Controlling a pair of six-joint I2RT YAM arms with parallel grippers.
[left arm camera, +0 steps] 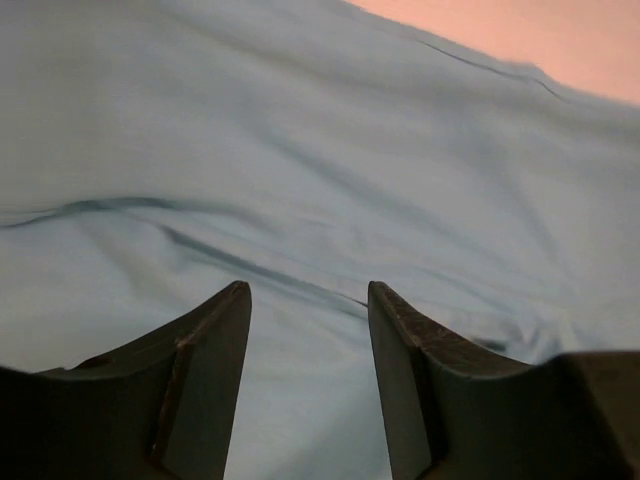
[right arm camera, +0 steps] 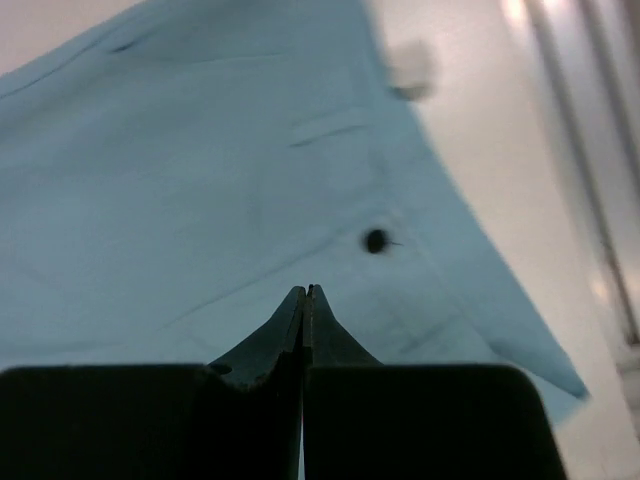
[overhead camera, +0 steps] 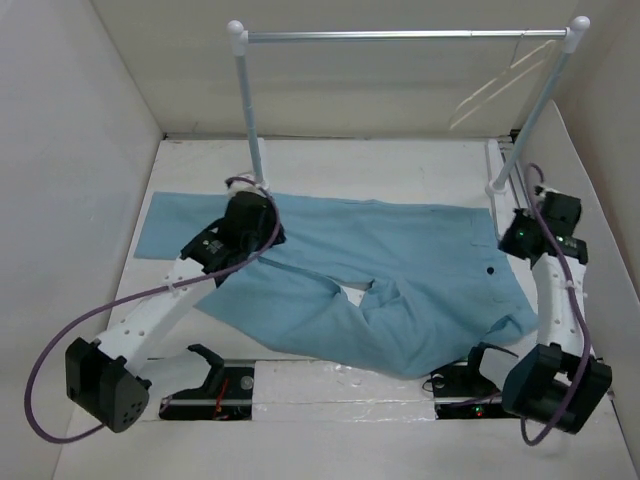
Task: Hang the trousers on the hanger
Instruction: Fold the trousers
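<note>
Top external view shows the trousers (overhead camera: 400, 270) lying flat on the tabletop (overhead camera: 400, 165). Their long axis runs from left to right. The waist is at the right end, and one leg goes straight out to the left along the far side. The other leg is bent toward the near edge and is wrinkled in the middle. The hanger (overhead camera: 487, 92) can be seen only faintly. It seems to hang from the rail (overhead camera: 400, 36) near its right end, above and behind the waist and well apart from the cloth.

The waist lies just beside the right gripper (overhead camera: 512, 243), so I judge the right arm is the nearer one to the waist and to the hanger. The left gripper (overhead camera: 243, 205) is over the far leg, about where it meets the left post of the rail. The two arms stand therefore at opposite ends of the long axis.

In the left wrist view the two fingers stand apart, with a clear gap between them. Blue cloth with soft folds fills the view below, and nothing is clamped. I cannot tell whether the tips touch the cloth.

In the right wrist view the fingers are pressed together. No cloth shows between them. Their tip points at the waist, near a dark button (right arm camera: 376, 240), with the edge of the trousers to its right.
</note>
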